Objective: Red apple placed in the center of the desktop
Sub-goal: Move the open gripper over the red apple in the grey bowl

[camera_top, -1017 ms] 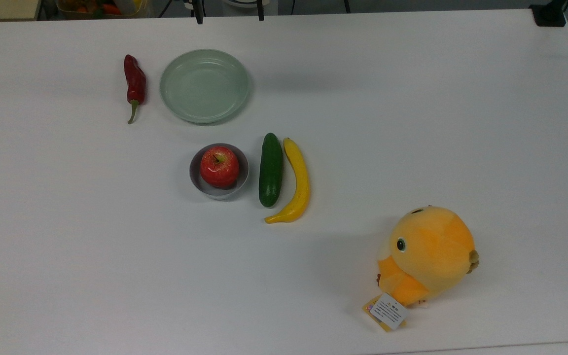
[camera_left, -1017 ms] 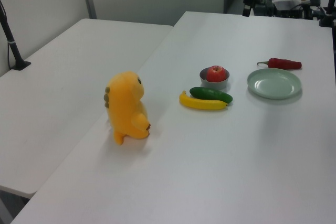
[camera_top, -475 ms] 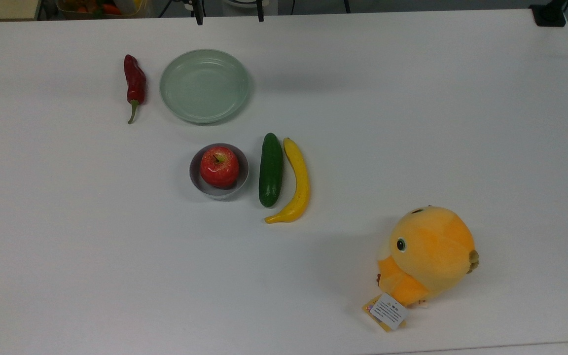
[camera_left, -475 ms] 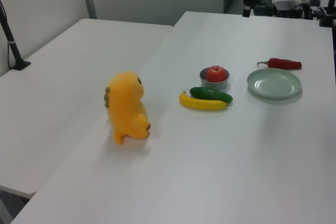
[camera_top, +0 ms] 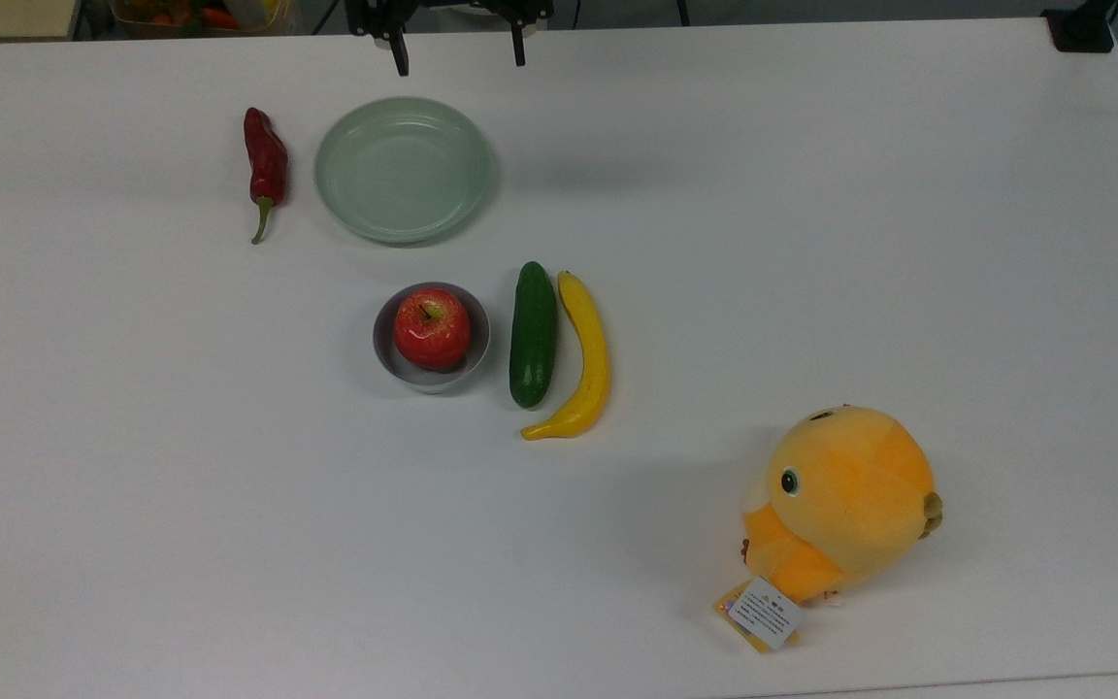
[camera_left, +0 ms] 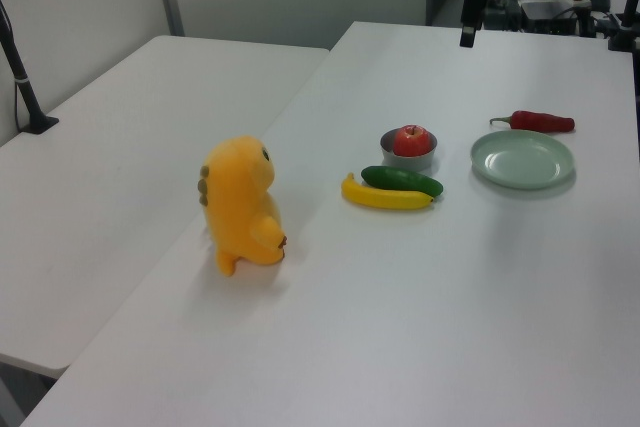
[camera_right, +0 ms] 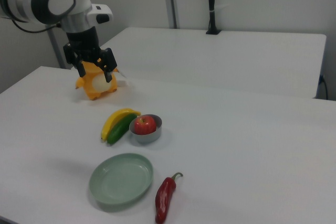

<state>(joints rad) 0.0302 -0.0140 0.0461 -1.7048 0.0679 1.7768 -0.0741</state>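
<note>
Apple: apple [camera_top: 433, 328] is sitting stem-up inside a small grey bowl [camera_top: 388, 351], near the middle of the counter [camera_top: 811, 243]; in the right view it is showing as apple [camera_right: 145, 124] in the same bowl, just beside the cucumber.

Pincer: pincer [camera_top: 456, 49] is hanging at the far edge of the counter at 12 o'clock in the top view, its two fingers standing well apart, spread wide and carrying nothing; in the right view the pincer [camera_right: 96, 64] is pointing downward above the counter.

Key relation: in the top view the apple is lying at roughly 6 o'clock from the pincer, well apart, with the green plate [camera_top: 404, 168] sitting between the two.

Axis: the apple is round, so no long axis is mattering; the finger gap is looking wider than the apple, though the bowl rim is hugging the fruit low on its sides.

Neighbours: cucumber [camera_top: 533, 333] is lying at 3 o'clock of the bowl with the banana [camera_top: 583, 359] just beyond it; chili [camera_top: 265, 167] is lying at 9 o'clock of the plate.

Judgement: the coming move is probably a travel toward 6 o'clock over the plate, then a descent onto the apple's upper half, clearing the bowl rim.
</note>
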